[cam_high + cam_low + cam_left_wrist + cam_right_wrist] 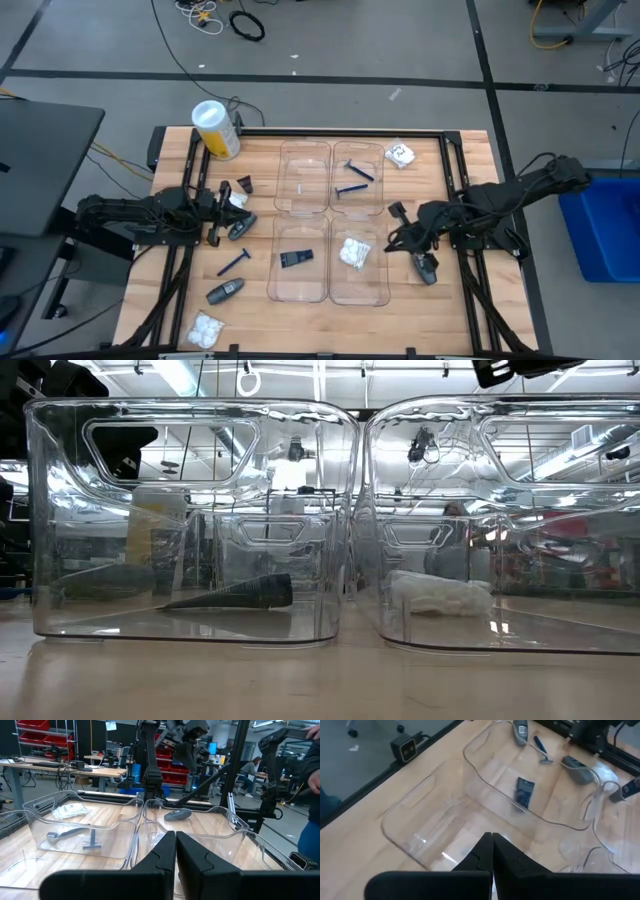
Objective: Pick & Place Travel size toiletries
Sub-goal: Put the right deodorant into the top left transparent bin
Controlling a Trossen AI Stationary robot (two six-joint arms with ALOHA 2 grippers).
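Four clear trays (pixel 330 220) stand mid-table. One holds two blue razors (pixel 352 180), one a white packet (pixel 352 252) and one a dark squeeze tube (pixel 297 258), which rests on the tray floor (pixel 524 792). On the wood at the left lie a razor (pixel 235 262), two grey tubes (pixel 225 291) (pixel 241 229), a dark tube and a packet (pixel 207 328). Another packet (pixel 401 154) and a tube (pixel 427 268) lie at the right. My right gripper (pixel 492 845) hovers shut and empty by the trays' right side (pixel 395 228). My left gripper (pixel 176 850) waits shut at the left (pixel 222 208).
A big yellow-and-white cylinder (pixel 216 130) lies at the far left corner. A black frame (pixel 340 133) runs along the table's far edge and sides. A small camera (pixel 405 749) sits at the near edge. A person (pixel 310 795) stands beyond the near side.
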